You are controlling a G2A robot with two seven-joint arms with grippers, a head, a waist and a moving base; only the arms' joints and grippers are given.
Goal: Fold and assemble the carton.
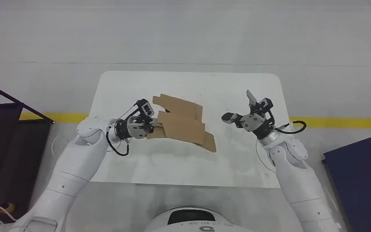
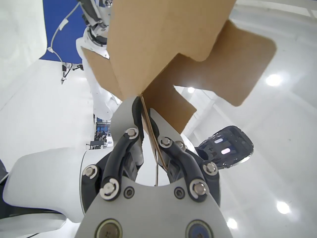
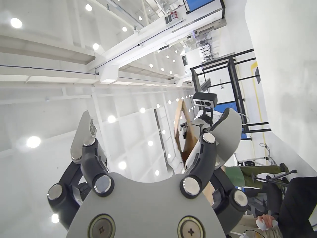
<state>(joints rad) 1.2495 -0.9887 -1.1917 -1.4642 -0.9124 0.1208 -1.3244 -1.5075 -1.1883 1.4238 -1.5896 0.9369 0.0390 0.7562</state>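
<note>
Left gripper (image 2: 143, 110): jaws closed tight on one edge of the carton (image 2: 168, 25), the board pinched between the pads. Seen from above, this grip sits at the carton's 9 o'clock edge. The carton spreads over the middle of the table (image 1: 243, 165), apparently raised and tilted rather than lying flat. Right gripper (image 1: 239, 108): jaws spread wide, holding nothing, at 3 o'clock of the carton and apart from it. Progress, as judged: the blank is held by one edge, but its panels and flaps are splayed, only slightly bent at the creases. No wall stands and no flap is tucked, so nearly all folding and closing is left.
</note>
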